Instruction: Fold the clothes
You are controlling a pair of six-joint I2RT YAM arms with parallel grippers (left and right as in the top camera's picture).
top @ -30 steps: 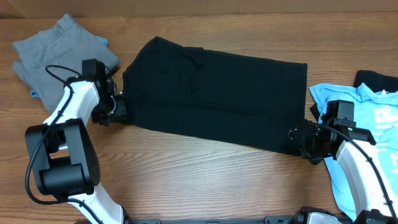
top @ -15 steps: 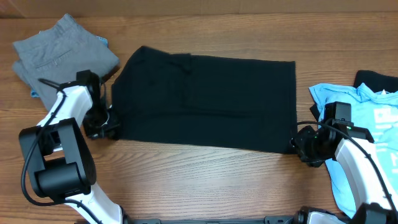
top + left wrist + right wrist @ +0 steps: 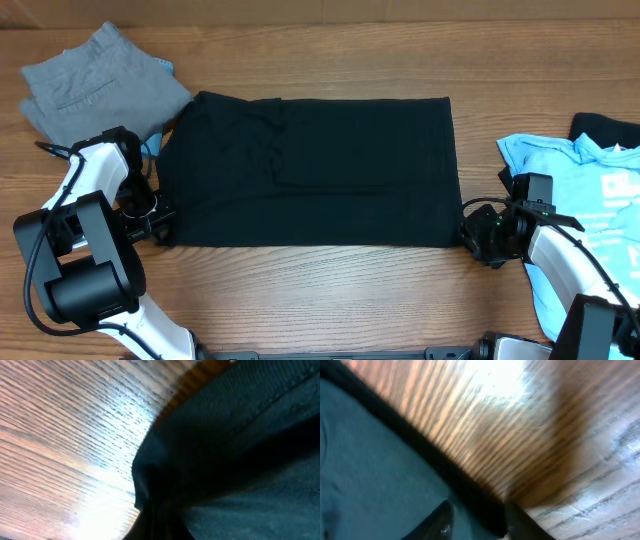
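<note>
At the far left of the table (image 3: 330,290), the grey trousers (image 3: 95,85) lay folded in a flat, rectangular stack. Just beside them the left pincer (image 3: 160,228) sat at the near-left corner of the black T-shirt (image 3: 310,170). It was clenched. In its wrist view dark cloth bunched and ran down toward where the fingers would be, which read as a grip on that corner, though the fingers themselves were out of sight.

The black T-shirt lay across the middle of the table as a broad flat rectangle with no sleeves showing, so a first fold looked to be done. A few creases showed near its left end. It seemed about halfway, with at least one more fold across its length left to make.

At the near-right corner the right pincer (image 3: 470,232) met the hem. In its wrist view its fingers (image 3: 440,522) stood one on each side of the black edge. They were only straddling it, not yet clamped on it.

Further right, the light-blue tee (image 3: 580,215) lay spread and wrinkled, partly under the right arm and not yet folded. A second dark cloth (image 3: 605,128) peeked in at the far-right edge.

No basket, box or bin was in view, and every garment rested directly on the table.
</note>
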